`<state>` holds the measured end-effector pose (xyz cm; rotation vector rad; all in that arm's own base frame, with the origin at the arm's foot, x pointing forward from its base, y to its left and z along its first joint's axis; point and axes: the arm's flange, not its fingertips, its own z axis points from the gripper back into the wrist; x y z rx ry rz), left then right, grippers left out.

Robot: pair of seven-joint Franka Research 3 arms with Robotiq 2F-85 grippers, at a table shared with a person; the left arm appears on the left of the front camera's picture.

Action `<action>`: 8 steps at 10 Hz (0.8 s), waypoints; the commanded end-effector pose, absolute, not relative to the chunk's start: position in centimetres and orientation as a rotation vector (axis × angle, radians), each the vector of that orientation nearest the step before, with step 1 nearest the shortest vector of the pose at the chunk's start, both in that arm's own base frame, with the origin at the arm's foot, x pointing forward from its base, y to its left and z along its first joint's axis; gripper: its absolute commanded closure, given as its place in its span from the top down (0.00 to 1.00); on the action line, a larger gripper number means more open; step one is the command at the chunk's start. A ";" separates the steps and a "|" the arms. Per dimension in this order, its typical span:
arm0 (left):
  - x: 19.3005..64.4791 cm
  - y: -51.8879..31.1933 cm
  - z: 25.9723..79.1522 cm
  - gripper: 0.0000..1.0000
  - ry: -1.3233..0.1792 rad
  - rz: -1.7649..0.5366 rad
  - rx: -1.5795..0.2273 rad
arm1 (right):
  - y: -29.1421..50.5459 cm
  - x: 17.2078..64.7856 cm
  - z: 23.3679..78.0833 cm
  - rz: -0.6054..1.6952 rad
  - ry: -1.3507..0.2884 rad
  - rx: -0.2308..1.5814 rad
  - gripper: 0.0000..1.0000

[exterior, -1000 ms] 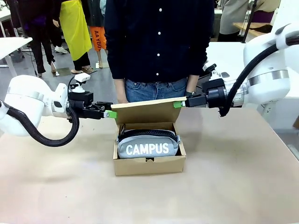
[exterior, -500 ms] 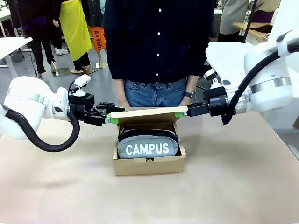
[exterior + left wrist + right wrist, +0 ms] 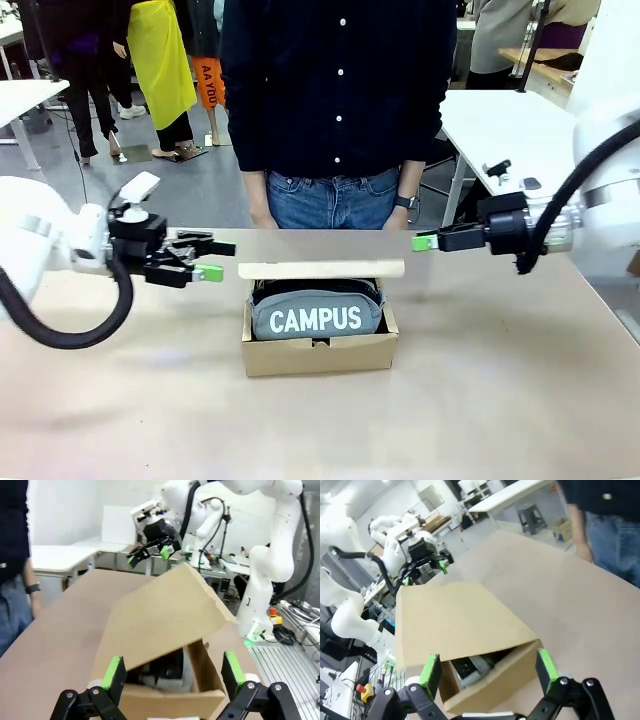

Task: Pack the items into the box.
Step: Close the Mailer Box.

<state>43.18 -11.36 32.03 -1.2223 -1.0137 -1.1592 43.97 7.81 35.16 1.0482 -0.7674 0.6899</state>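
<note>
Lid flap (image 3: 321,269) lower over box (image 3: 318,352)

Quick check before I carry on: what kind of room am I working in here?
Probably a robotics lab or data-collection workshop: other white robot arms on stands beyond the table, more white worktables behind, and a person standing across from the cardboard box.

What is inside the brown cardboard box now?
Inside the box the grey-blue "CAMPUS" pouch lies, filling most of it. The lid flap hangs partly over the opening. Whatever is under or behind the pouch is covered, so other items cannot be confirmed.
</note>
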 end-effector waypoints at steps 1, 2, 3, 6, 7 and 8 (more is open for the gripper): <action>41.8 -8.0 32.4 1.00 -1.165 -1.064 -1.188 | 5.8 43.4 35.8 0.655 -0.810 1.052 1.00; 42.1 -6.9 32.9 1.00 -1.227 -0.993 -1.235 | 5.5 44.1 36.4 0.615 -0.815 1.098 1.00; 42.7 -7.1 33.5 1.00 -1.271 -0.945 -1.326 | 6.3 45.1 36.9 0.588 -0.824 1.133 1.00; 45.9 -10.9 35.0 1.00 -1.223 -0.871 -1.470 | 11.2 48.3 37.5 0.597 -0.828 1.219 1.00; 46.9 -12.9 35.3 1.00 -1.159 -0.890 -1.477 | 12.8 48.9 37.0 0.626 -0.805 1.216 1.00; 47.8 -14.7 35.2 1.00 -1.083 -0.916 -1.447 | 14.1 49.2 36.3 0.653 -0.761 1.215 1.00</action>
